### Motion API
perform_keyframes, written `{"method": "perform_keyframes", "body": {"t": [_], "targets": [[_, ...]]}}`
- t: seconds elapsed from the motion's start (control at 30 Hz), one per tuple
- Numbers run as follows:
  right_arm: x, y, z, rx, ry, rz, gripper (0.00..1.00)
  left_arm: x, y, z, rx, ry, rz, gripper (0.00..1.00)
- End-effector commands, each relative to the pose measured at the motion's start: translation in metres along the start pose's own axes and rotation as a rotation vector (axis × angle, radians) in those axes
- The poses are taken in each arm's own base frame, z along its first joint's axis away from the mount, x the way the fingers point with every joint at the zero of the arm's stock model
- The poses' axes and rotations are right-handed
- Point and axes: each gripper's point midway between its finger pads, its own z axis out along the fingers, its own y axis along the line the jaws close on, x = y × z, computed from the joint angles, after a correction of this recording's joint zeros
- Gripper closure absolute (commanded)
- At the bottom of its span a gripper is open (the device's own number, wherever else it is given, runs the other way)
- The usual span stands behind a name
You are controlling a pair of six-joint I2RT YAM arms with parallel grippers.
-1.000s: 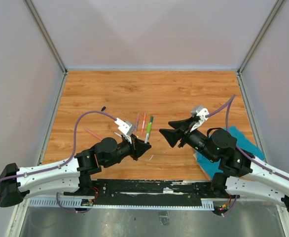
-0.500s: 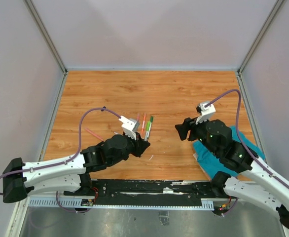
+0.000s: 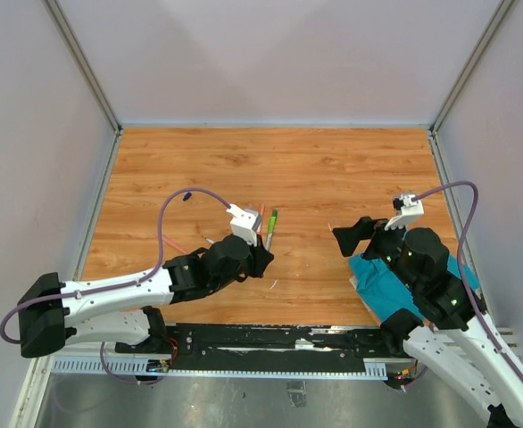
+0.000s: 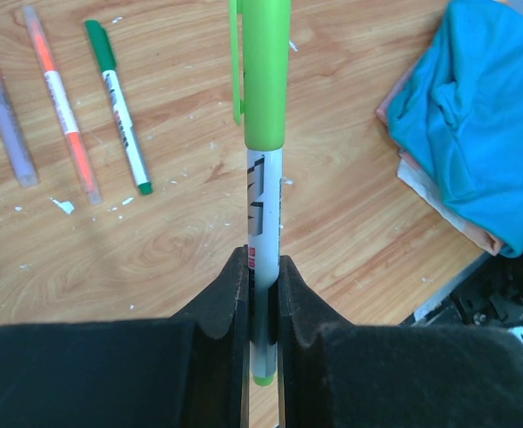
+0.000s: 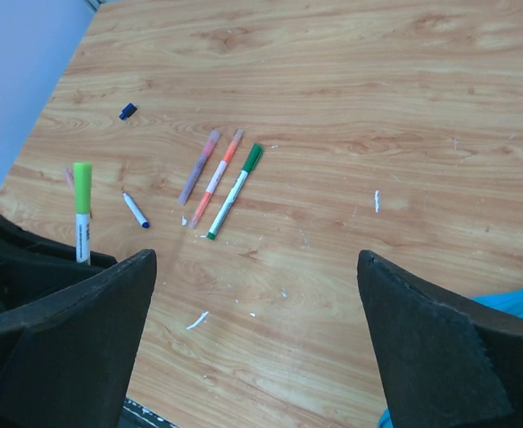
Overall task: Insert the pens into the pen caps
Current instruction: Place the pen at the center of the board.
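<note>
Left wrist view: a light-green pen (image 4: 263,192), its cap (image 4: 266,71) on, is clamped upright in the left gripper (image 4: 261,272). Three other pens (image 4: 62,116) lie side by side on the table (image 4: 333,223). The right gripper (image 5: 254,267) has its jaws wide apart, holding nothing.

Smooth wood-grain table (image 5: 333,71), glossy plastic lime pen cap (image 4: 266,71), teal cloth (image 4: 476,116), matt black fingers (image 4: 217,312).

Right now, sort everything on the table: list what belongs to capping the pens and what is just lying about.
Belongs to the job: light green pen, capped, in the left pincer; purple pen; orange pen; dark green pen; blue-tipped pen; dark blue cap.
Just lying about: teal cloth; white flecks.
</note>
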Motion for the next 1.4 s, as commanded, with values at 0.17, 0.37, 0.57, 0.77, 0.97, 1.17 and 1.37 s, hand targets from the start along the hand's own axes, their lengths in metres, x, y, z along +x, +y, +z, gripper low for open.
{"method": "perform_keyframes", "body": {"t": [0.17,0.37,0.57,0.77,0.97,1.17,1.37], "targets": [[-0.001,-0.017,-0.016,0.054,-0.041,-0.016,0.03,-0.015,0.001,0.015,-0.049,-0.019,-0.043,1.0],[0.002,-0.018,-0.016,0.052,-0.037,-0.013,0.03,-0.013,0.002,0.019,-0.066,-0.008,-0.051,1.0],[0.004,-0.022,-0.014,0.083,-0.012,-0.017,0.01,-0.012,0.008,0.026,-0.1,0.004,-0.072,0.99],[0.002,-0.022,-0.016,0.084,-0.019,-0.012,0.01,-0.009,0.011,0.038,-0.145,0.036,-0.07,1.0],[0.002,-0.024,-0.017,0.098,-0.02,-0.008,0.01,-0.006,0.016,0.053,-0.198,0.075,-0.075,1.0],[0.003,-0.029,-0.02,0.122,-0.015,-0.013,0.0,0.0,0.029,0.068,-0.279,0.13,-0.073,0.99],[0.005,-0.033,-0.024,0.141,-0.005,-0.017,0.01,0.01,0.042,0.089,-0.341,0.182,-0.054,1.0]]}}
